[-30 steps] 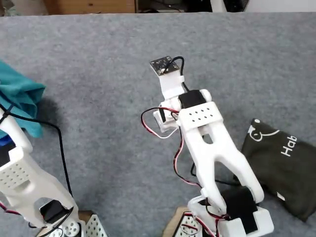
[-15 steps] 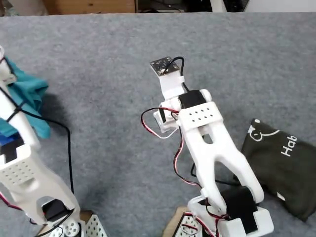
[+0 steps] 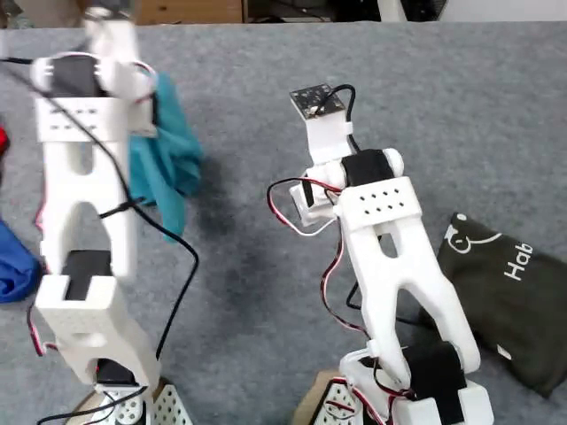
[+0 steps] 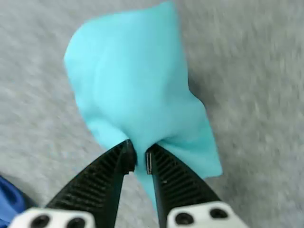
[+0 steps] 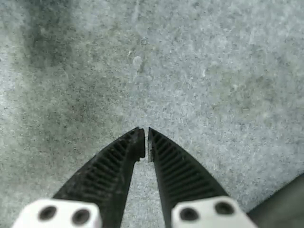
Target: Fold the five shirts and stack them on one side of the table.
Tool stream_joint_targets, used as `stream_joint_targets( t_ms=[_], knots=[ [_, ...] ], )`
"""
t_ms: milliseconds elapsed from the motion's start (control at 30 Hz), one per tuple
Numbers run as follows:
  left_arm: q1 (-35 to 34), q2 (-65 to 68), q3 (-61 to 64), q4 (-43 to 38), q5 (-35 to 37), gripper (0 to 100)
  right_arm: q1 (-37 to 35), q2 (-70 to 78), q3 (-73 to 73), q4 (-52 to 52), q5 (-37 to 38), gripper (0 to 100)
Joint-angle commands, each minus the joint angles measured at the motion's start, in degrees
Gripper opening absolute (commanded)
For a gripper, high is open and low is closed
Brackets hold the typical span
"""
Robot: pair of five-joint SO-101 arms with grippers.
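The left fingers [image 4: 107,175] are clamped on a bunched fold of the teal shirt [image 4: 142,95], which hangs from their tips over the grey surface [image 4: 256,57]. The right fingers [image 5: 111,171] are closed on nothing, over the surface.

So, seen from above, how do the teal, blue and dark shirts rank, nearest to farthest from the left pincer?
1. The teal shirt, clamped in the left pincer itself.
2. The blue shirt, at the table's left edge.
3. The dark shirt, far over on the right side.
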Motion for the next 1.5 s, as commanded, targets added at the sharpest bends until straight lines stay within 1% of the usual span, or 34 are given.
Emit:
stream_joint_targets(
  t_ms=[0, 300, 600, 867, 1033, 1067, 1233, 1267, 1467],
  knots=[
    [2.99, -2.95, 2.99, 0.44, 2.37, 2, 0.75, -2.33, -2.77, 0.26, 0.09, 3.0],
    [2.64, -2.86, 3.6, 0.44, 2.55, 2, 0.66, -2.24, -2.68, 0.62, 0.09, 3.0],
    [2.73, -3.21, 3.6, 0.44, 2.64, 2, 0.84, -2.24, 1.71, 0.09, 0.09, 3.0],
    [5.36, -3.21, 3.52, 0.53, 2.64, 2, 0.92, -2.33, 1.54, 0.0, 0.09, 3.0],
    [5.63, -2.95, 3.78, 0.53, 2.73, 2, 0.92, -2.42, 1.54, -3.25, 0.09, 3.0],
    [5.63, -3.21, 4.66, 0.53, 2.73, 4, 0.84, -2.59, 1.54, -3.69, 0.09, 3.0],
    [4.92, -3.65, 8.7, 0.53, 2.73, 21, 0.66, -2.33, 1.54, -4.75, 0.09, 3.2],
    [4.75, -4.44, 9.23, 0.53, 2.81, 22, 0.57, -2.33, 1.54, -4.75, 0.09, 3.3],
    [4.48, -11.3, 13.36, 0.53, 2.64, 23, 0.57, -2.59, 1.54, -4.57, 0.09, 3.3]
  ],
)
